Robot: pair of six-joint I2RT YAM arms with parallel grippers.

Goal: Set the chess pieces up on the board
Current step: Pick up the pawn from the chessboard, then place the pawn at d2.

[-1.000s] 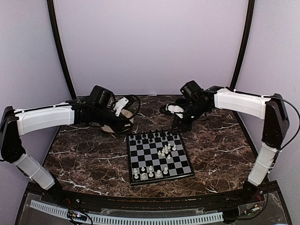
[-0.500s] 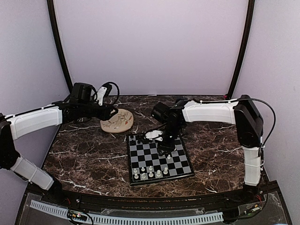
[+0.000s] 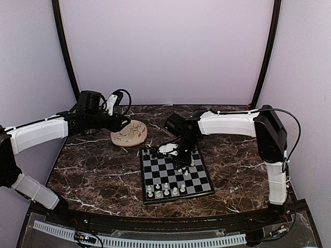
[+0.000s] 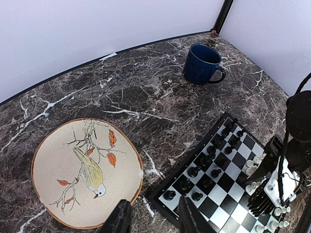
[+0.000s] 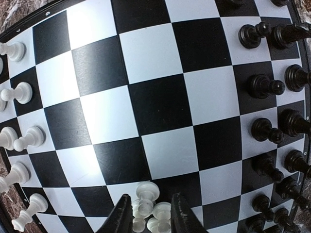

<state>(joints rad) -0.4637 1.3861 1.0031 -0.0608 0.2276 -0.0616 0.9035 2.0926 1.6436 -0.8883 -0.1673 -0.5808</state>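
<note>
The board (image 3: 199, 182) lies in the middle of the table. Black chess pieces (image 3: 170, 151) stand along its far rows and white pieces (image 3: 165, 191) along its near edge. My right gripper (image 3: 182, 161) hangs low over the board's middle. In the right wrist view its open jaws (image 5: 149, 218) straddle a cluster of loose white pieces (image 5: 147, 198). Black pieces (image 5: 272, 131) line the right side there and white ones (image 5: 19, 138) the left. My left gripper (image 4: 153, 221) is open and empty, raised near the plate (image 4: 58, 160).
The beige bird plate (image 3: 129, 133) lies at the back left of the board. A dark blue mug (image 4: 201, 63) stands near the table's back corner. The right arm's white link (image 3: 227, 123) spans the table behind the board.
My right arm moved left and down onto the board's middle. My left arm drew back to the left, uncovering the plate. In the last half second, only slight shifts.
</note>
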